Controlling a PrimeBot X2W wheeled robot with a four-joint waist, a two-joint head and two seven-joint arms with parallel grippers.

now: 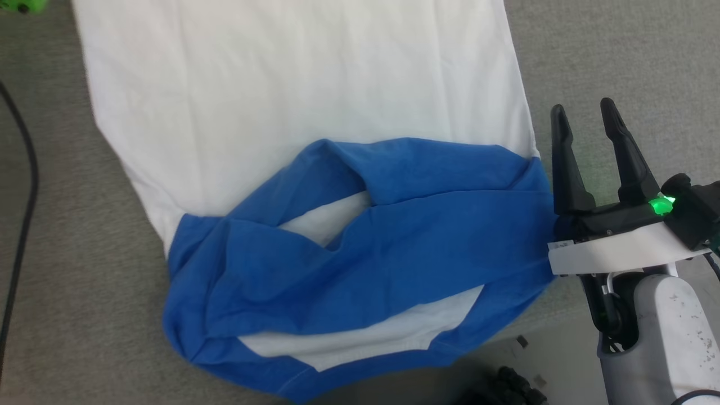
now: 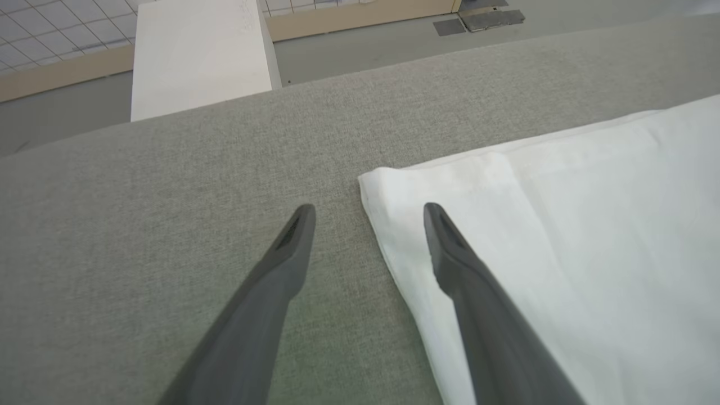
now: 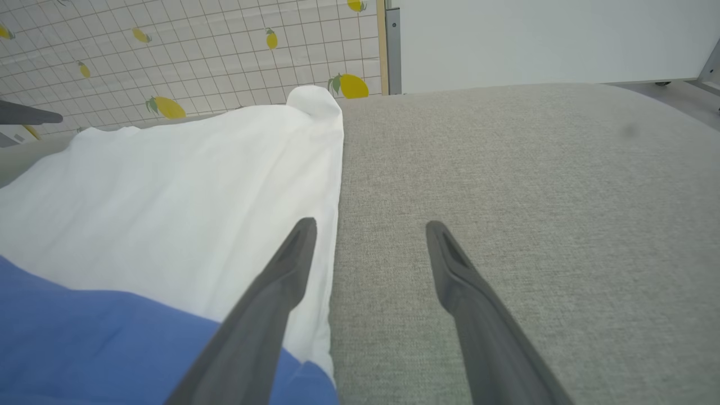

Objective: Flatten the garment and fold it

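Wrist views show both jaws spread, each straddling an edge of the garment [image 2: 590, 236], perhaps touching it.

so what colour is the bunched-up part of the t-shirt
The T-shirt is royal blue there, white showing between folds; best in the head view.

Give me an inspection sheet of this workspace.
Surface: grey top, woven cloth.
Job's things: shirt, white part spread flat, blue part bunched at the near end.
Clutter: green object at the head view's top-left corner; dark lumpy thing at its bottom edge.
Grippers: left gripper open, one finger over the shirt's white corner; right gripper open at the shirt's right edge.
Cables: black cable along the left.
Surroundings: lemon-patterned tiles; white panel.
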